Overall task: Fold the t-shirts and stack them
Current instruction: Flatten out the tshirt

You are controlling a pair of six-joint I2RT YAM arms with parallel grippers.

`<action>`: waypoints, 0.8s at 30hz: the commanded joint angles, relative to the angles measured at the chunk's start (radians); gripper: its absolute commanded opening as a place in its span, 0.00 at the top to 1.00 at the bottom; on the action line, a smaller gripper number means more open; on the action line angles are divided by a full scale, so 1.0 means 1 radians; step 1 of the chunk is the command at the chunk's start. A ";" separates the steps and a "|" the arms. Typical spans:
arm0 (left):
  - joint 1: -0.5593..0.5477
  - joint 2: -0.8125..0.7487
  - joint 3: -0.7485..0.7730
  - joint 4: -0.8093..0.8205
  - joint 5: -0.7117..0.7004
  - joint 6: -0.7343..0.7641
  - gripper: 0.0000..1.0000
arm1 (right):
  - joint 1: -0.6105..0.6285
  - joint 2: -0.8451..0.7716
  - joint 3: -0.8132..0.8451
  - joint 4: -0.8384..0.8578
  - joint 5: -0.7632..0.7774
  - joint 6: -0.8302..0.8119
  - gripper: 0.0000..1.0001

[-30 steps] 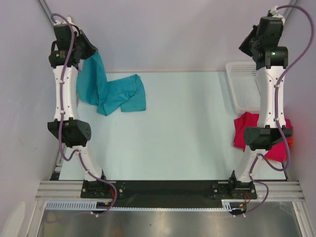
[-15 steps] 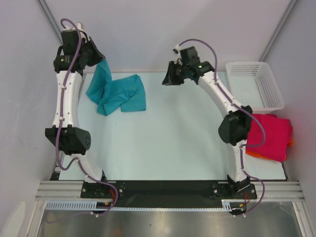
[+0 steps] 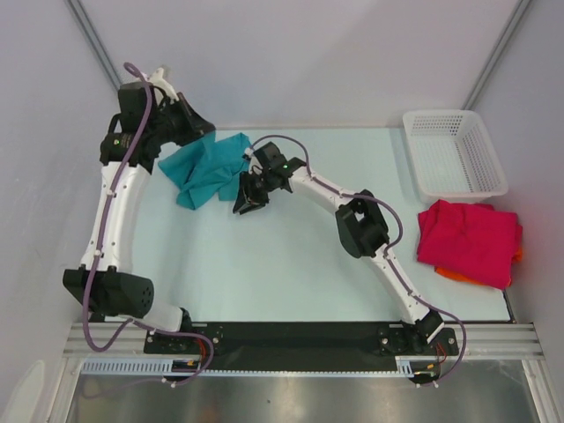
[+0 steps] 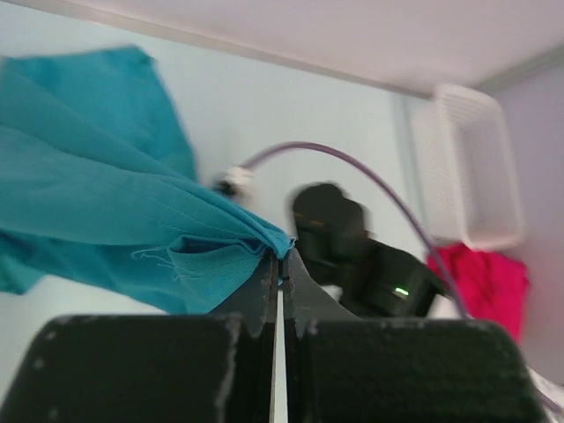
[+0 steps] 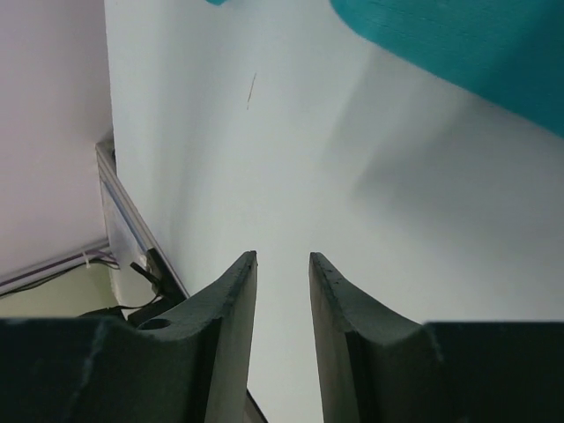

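Note:
A crumpled teal t-shirt [image 3: 207, 166] lies at the back left of the table [image 3: 300, 264]. My left gripper [image 3: 201, 134] is shut on a bunched edge of it, and the left wrist view shows the cloth [image 4: 106, 211] pinched at the fingertips [image 4: 280, 257]. My right gripper [image 3: 241, 205] hangs just off the shirt's right edge. Its jaws are open [image 5: 282, 257] with only bare table between them, and teal cloth [image 5: 467, 44] lies ahead of them. A crimson-pink t-shirt [image 3: 469, 240] lies folded at the right, with an orange edge [image 3: 454, 275] under it.
A white mesh basket [image 3: 454, 154] stands at the back right corner, also seen in the left wrist view as a white basket [image 4: 476, 167]. The right arm [image 3: 352, 216] stretches diagonally across the table's middle. Walls close in the back and sides.
The right arm swung from the far right across the table to the teal shirt's right edge, and its jaws opened. The left arm moved toward the front and rightward with the shirt.

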 commanded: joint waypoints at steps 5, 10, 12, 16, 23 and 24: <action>-0.171 -0.172 -0.121 0.160 0.291 -0.130 1.00 | 0.009 -0.028 0.049 0.073 -0.027 0.035 0.64; -0.180 -0.218 -0.118 0.156 0.265 -0.123 1.00 | 0.013 -0.061 0.017 0.064 0.004 0.019 0.63; -0.180 -0.217 -0.124 0.145 0.268 -0.120 1.00 | 0.018 -0.065 0.017 0.054 0.010 0.013 0.61; -0.180 -0.229 -0.149 0.151 0.261 -0.126 1.00 | 0.029 -0.068 0.008 0.030 0.027 -0.004 0.59; -0.180 -0.234 -0.151 0.148 0.259 -0.120 1.00 | 0.032 -0.068 -0.028 0.027 0.041 -0.013 0.60; -0.180 -0.232 -0.149 0.147 0.258 -0.120 1.00 | 0.033 -0.070 -0.028 0.024 0.046 -0.013 0.63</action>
